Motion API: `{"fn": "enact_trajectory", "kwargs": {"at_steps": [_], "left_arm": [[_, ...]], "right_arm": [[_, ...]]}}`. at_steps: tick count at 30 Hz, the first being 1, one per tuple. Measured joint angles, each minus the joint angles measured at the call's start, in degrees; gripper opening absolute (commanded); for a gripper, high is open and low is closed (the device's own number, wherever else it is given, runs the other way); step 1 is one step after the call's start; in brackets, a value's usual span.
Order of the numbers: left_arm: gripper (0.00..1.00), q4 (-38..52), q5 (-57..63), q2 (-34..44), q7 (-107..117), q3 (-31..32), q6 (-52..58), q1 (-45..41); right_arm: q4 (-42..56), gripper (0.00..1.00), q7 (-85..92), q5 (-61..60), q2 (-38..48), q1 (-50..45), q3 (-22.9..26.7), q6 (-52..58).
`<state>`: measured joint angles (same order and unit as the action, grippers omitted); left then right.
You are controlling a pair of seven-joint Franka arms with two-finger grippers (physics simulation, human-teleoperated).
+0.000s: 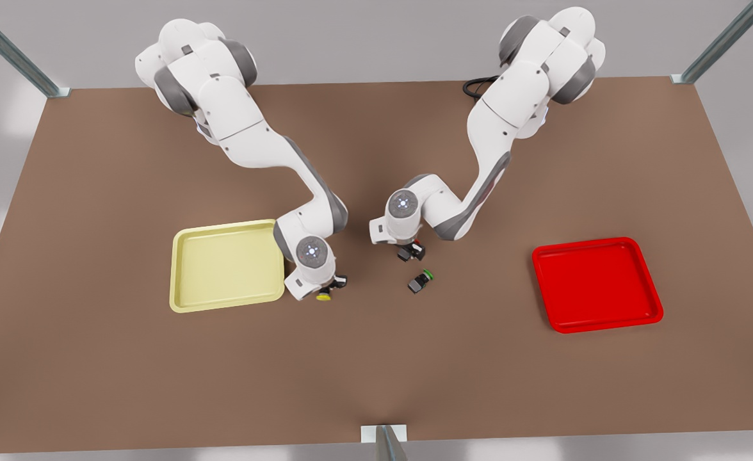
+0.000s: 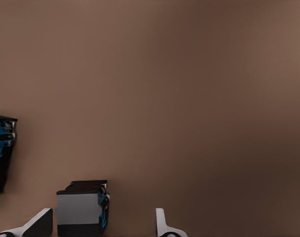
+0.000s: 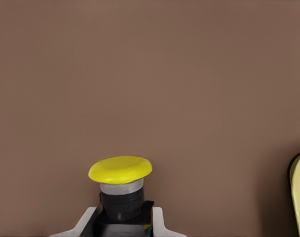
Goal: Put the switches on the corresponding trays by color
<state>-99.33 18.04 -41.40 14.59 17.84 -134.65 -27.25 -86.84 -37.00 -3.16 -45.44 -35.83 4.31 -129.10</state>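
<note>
Bending down from its base at the table's far edge, the arm on the front view's left folds at the elbow and points its wrist straight at the table [image 1: 127, 358], just beside the yellow tray [image 1: 226, 266]. This is the right arm: its gripper [image 1: 325, 289] [image 3: 121, 217] pinches the dark body of the yellow switch [image 1: 323, 296] [image 3: 121, 185] between both fingers, cap sticking out, with the tray's rim at the wrist view's edge.

The other arm, the left one, reaches in from the far edge on the front view's right, elbow low, wrist turned down near the table's middle. Its gripper [image 1: 412, 251] [image 2: 100, 224] has its fingers spread, and the red switch [image 1: 413, 251] [image 2: 83, 207] lies between them, touching one finger [image 2: 38, 224] and apart from the other. The green switch [image 1: 420, 281] [image 2: 1, 153] lies on its side on the table just beside it, toward the camera. The red tray [image 1: 597, 285] sits well apart, on the front view's right.
</note>
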Motion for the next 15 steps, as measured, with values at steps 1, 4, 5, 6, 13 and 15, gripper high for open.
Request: {"fn": "enact_trajectory", "kwargs": {"at_steps": [1, 4, 5, 6, 13, 15], "left_arm": [[1.00, -0.1, 0.0, 0.0, 0.0, 0.0, 0.0, 0.1], [1.00, -1.7, 0.3, 0.8, -0.2, 0.0, -0.6, 0.7], [1.00, -2.0, 0.4, 1.0, -0.6, -0.1, -0.5, 0.8], [1.00, -2.3, 0.5, 1.0, -0.6, -0.1, -0.5, 1.0], [0.61, -2.4, 1.2, 0.7, -0.7, -0.1, -0.7, 1.1], [0.58, -2.4, 1.3, 0.7, -0.6, -0.1, -0.7, 1.2]], "right_arm": [[0.0, 0.53, 0.1, -0.1, -0.1, 0.2, 0.0, 0.0], [0.0, 0.53, 0.1, -0.1, -0.1, 0.2, 0.0, 0.0], [0.0, 0.53, 0.1, -0.1, -0.2, 0.2, 0.0, 0.0], [0.0, 0.53, 0.1, -0.1, -0.2, 0.2, 0.0, 0.1], [0.0, 0.53, 0.3, 0.3, -1.1, 0.3, 0.0, -0.1], [0.1, 0.53, 0.2, 0.3, -1.1, 0.3, 0.0, 0.0]]}}
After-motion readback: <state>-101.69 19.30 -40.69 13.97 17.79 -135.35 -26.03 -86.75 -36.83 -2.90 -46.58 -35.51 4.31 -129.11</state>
